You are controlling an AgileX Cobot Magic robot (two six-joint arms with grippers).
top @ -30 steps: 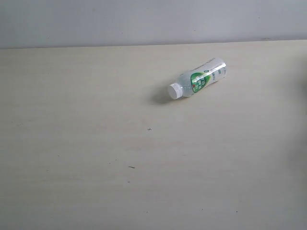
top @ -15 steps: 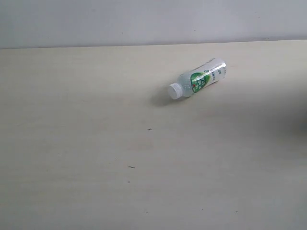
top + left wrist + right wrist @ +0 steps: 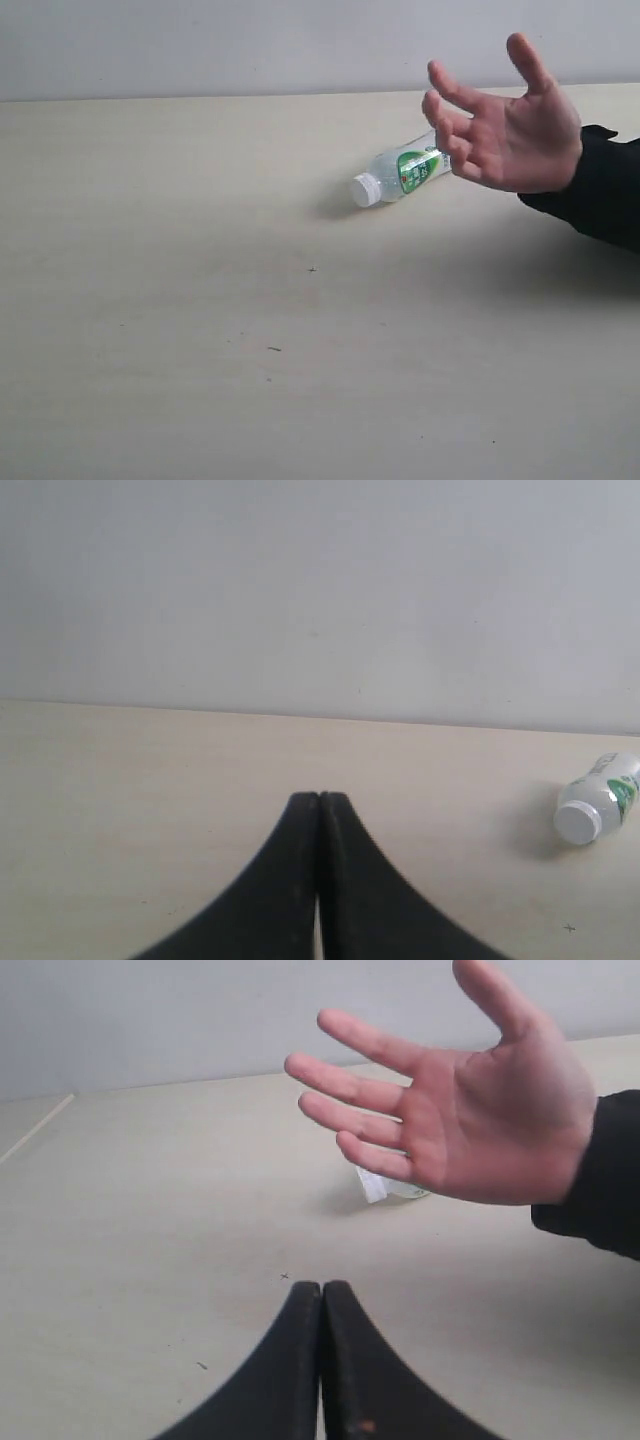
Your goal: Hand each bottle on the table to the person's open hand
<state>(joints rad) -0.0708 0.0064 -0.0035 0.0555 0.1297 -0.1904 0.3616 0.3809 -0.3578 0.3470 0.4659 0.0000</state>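
One clear bottle with a green label (image 3: 400, 176) and a white cap lies on its side on the pale table (image 3: 180, 300). The same bottle (image 3: 598, 811) shows in the left wrist view, and in the right wrist view only its cap end (image 3: 376, 1184) shows behind the hand. The person's open hand (image 3: 505, 130) with a black sleeve hovers palm up just above the bottle's far end; the hand (image 3: 470, 1120) takes up the upper right part of the right wrist view. My left gripper (image 3: 319, 798) and right gripper (image 3: 322, 1287) are both shut and empty, well short of the bottle. The other bottles are out of view.
A pale grey wall (image 3: 250, 45) runs along the table's far edge. A black sleeve (image 3: 600, 195) reaches in from the right. Small dark specks (image 3: 273, 349) mark the tabletop.
The person's hand has come in from the right and now hovers over the bottle's far end. The bottle has not moved.
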